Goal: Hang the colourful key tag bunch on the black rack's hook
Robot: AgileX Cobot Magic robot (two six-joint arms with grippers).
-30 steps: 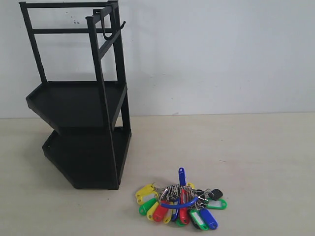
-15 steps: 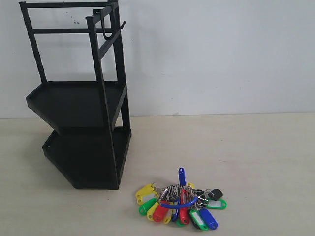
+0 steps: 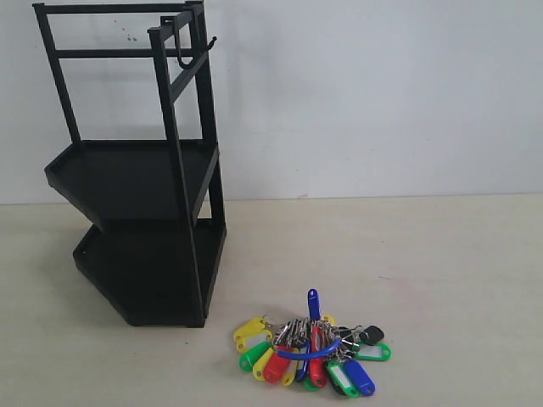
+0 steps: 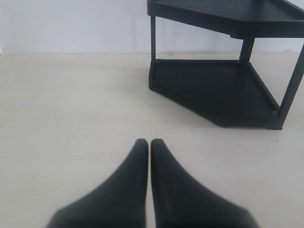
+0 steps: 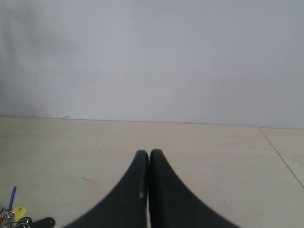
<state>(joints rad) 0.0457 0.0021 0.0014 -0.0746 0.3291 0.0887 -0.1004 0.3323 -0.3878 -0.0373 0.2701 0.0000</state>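
The key tag bunch [image 3: 310,352] lies flat on the table near the front, yellow, green, red and blue tags fanned out, its blue loop strap across the top. To its left stands the tall black rack [image 3: 140,170] with two trays; the hook [image 3: 182,47] hangs bare from its upper bars. Neither arm appears in the exterior view. My left gripper [image 4: 146,142] is shut and holds nothing, low over the table, facing the rack's lower tray [image 4: 213,90]. Also shut and holding nothing, my right gripper [image 5: 146,153] has an edge of the key tag bunch [image 5: 19,218] off to one side.
A pale wall [image 3: 382,93] rises behind the light table [image 3: 450,280]. A thin seam in the tabletop [image 5: 280,156] shows in the right wrist view.
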